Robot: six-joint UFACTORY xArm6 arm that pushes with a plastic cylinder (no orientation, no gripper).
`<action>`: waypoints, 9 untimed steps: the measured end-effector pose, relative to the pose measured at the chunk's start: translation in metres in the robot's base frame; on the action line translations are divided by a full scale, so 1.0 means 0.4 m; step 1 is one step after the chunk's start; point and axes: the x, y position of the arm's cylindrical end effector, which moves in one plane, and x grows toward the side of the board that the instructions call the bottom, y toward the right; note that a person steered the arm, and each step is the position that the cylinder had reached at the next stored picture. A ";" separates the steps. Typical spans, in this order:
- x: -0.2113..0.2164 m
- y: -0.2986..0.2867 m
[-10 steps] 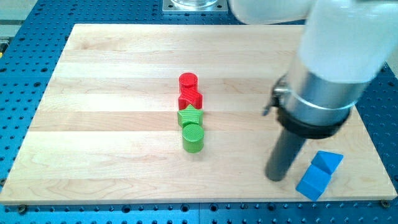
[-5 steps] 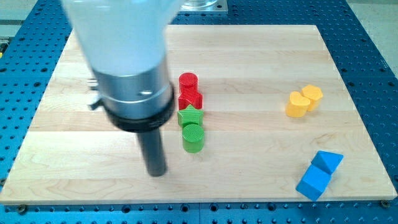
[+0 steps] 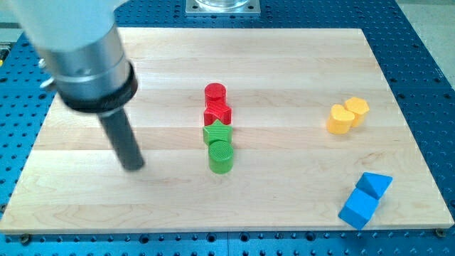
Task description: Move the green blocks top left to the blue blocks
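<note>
A green star block (image 3: pixel 217 134) and a green cylinder (image 3: pixel 221 157) stand touching in a column at the board's middle, below a red cylinder (image 3: pixel 215 93) and a red star block (image 3: pixel 218 113). Two blue blocks, a cube (image 3: pixel 357 208) and a triangular one (image 3: pixel 375 185), sit together at the view's bottom right. My tip (image 3: pixel 134 166) rests on the board well to the left of the green cylinder, apart from every block.
Two yellow blocks (image 3: pixel 347 115) sit together at the right side of the wooden board (image 3: pixel 284 192). The arm's wide grey and white body (image 3: pixel 78 50) fills the view's top left. A blue perforated table surrounds the board.
My tip has swept from beside the blue blocks at the right across the bottom of the board to the left of the green blocks. No block has moved.
</note>
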 end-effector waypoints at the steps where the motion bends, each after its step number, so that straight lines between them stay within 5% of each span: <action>1: -0.040 0.060; 4: -0.053 0.262; 9: -0.202 0.311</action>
